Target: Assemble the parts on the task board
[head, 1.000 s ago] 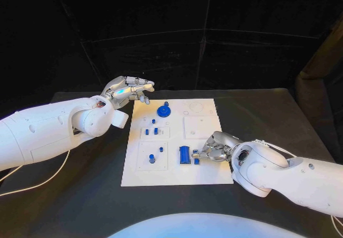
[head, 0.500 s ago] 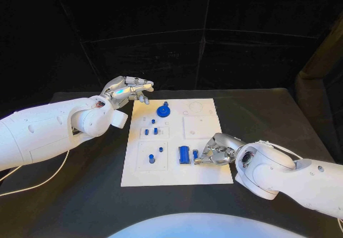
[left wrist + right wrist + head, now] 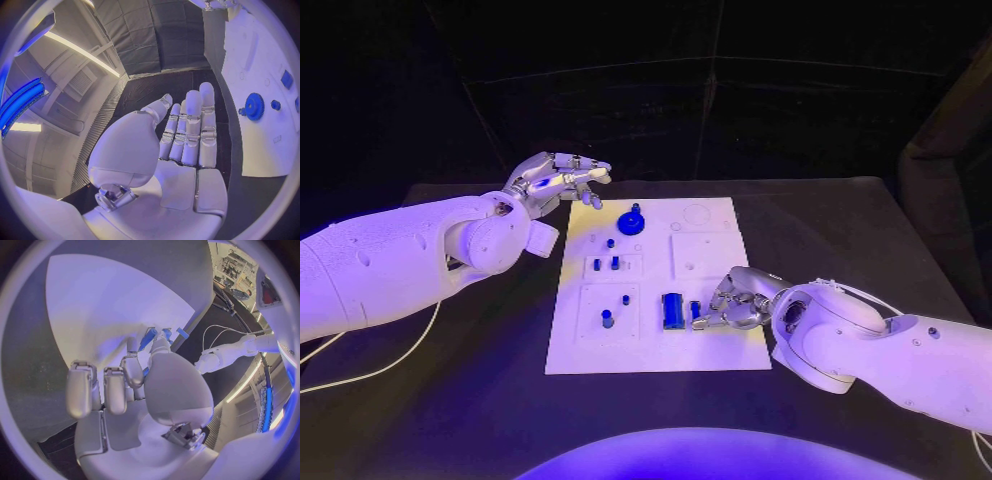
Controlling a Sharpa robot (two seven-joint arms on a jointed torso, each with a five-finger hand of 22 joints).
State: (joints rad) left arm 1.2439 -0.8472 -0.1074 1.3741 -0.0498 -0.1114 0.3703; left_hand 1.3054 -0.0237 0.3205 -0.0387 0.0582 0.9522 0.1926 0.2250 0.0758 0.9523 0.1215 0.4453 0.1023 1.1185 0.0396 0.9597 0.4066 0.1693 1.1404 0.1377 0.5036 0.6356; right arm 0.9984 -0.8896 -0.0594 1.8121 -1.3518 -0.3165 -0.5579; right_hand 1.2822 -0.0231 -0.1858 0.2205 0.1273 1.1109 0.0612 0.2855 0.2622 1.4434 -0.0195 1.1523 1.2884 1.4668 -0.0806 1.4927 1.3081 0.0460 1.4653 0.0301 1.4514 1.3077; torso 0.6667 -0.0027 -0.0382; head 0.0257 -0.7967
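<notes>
1. Two silver hands are out over the black desk (image 3: 862,220), one on each side of the white task board (image 3: 707,345).
2. The left hand (image 3: 557,183) floats above the desk just past the board's 11 o'clock corner. It touches nothing.
3. The left wrist view shows the left hand's fingers (image 3: 191,131) stretched out straight and lying side by side, with an empty palm. It is let go and holds nothing.
4. The right hand (image 3: 737,303) is low over the board's 4 o'clock part, with its fingers bent down.
5. Its thumb tip is at a small blue part (image 3: 694,311) there. I cannot tell for sure if the part is held.
6. A long blue block (image 3: 672,311) lies on the board just at 9 o'clock of that small part.
7. A round blue gear (image 3: 630,223) sits near the board's 12 o'clock edge.
8. Some little blue pegs (image 3: 606,264) stand on the board's 9 o'clock half.
</notes>
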